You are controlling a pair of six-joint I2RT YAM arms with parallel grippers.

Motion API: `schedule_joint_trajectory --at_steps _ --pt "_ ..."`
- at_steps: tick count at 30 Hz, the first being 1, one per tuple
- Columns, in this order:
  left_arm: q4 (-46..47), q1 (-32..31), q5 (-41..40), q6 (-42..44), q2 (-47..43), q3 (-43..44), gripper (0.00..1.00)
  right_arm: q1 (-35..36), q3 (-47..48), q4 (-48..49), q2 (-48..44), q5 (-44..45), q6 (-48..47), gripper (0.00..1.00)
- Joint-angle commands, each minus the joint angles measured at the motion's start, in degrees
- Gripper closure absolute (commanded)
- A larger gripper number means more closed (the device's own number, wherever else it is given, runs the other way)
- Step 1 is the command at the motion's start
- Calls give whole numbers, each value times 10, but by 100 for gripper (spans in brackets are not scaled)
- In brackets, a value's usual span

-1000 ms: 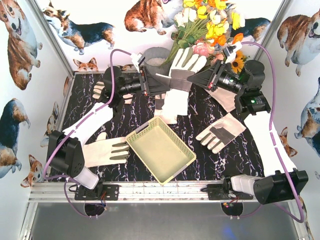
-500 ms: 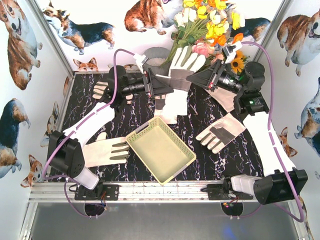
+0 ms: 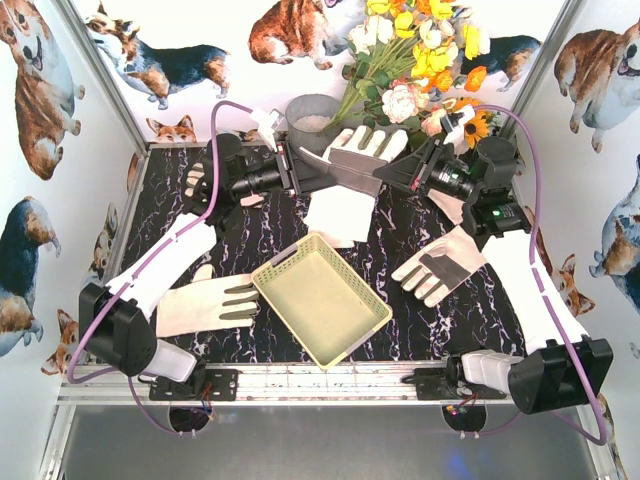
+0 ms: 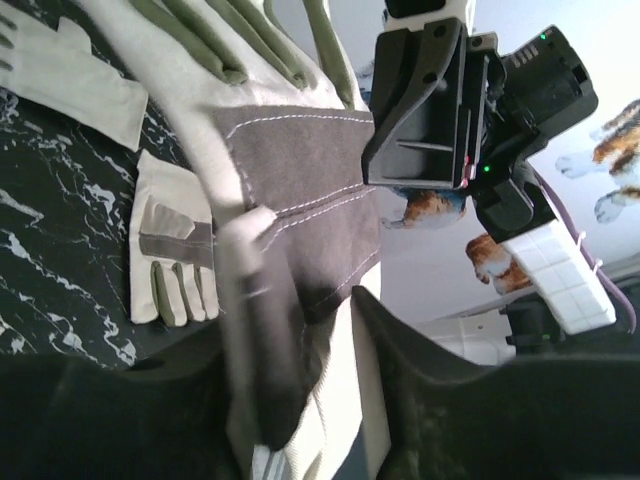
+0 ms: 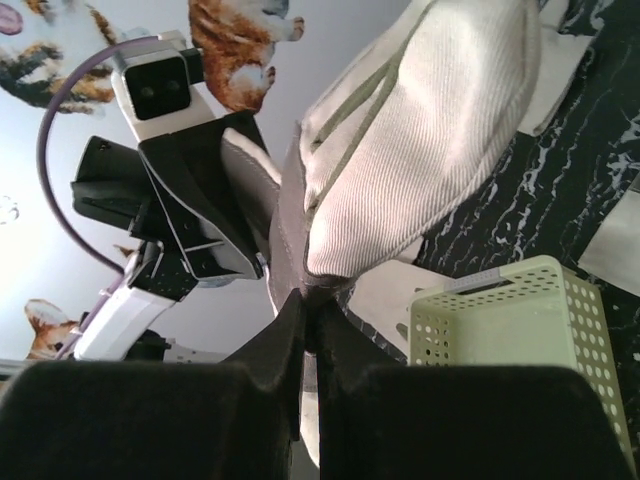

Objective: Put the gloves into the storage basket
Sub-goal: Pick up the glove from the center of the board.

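Note:
A cream-white glove (image 3: 362,152) with a dark grey palm patch hangs in the air at the back of the table, held between both grippers. My left gripper (image 3: 322,172) has the glove's cuff and palm (image 4: 290,160) between its fingers. My right gripper (image 3: 392,178) is shut on the glove's other edge (image 5: 430,150). The pale yellow-green storage basket (image 3: 285,258) stands empty in the middle, below and in front of the held glove; it also shows in the right wrist view (image 5: 520,310). Other gloves lie left of the basket (image 3: 205,305), right of it (image 3: 440,262) and behind it (image 3: 340,215).
A grey metal bucket (image 3: 310,110) and a bunch of artificial flowers (image 3: 420,50) stand at the back edge. One more glove (image 3: 195,180) lies partly under the left arm, and another (image 3: 450,205) under the right arm. Corgi-print walls close in three sides.
The held glove has shifted a little between the grippers. The left gripper has hardly moved and the right gripper has come lower and closer in.

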Motion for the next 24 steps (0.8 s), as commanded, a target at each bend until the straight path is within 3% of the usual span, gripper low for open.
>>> schedule_joint_trajectory --at_steps 1,5,6,7,11,14,24 --pt "-52 0 -34 42 -18 8 74 7 9 -39 -25 39 -48 100" --pt "-107 -1 -58 73 -19 26 98 17 27 -93 -23 66 -80 100" --pt "-118 -1 -64 81 -19 30 100 19 30 -104 -22 75 -83 100" --pt "-131 -1 -73 89 -21 34 100 21 32 -116 -21 86 -86 99" --pt "-207 -1 -120 155 -28 56 100 30 50 -198 -17 176 -78 61" --pt "-277 -6 -152 230 -24 83 100 43 59 -214 -13 222 -29 45" --pt "-483 -65 -254 453 29 181 100 146 145 -286 58 343 140 37"
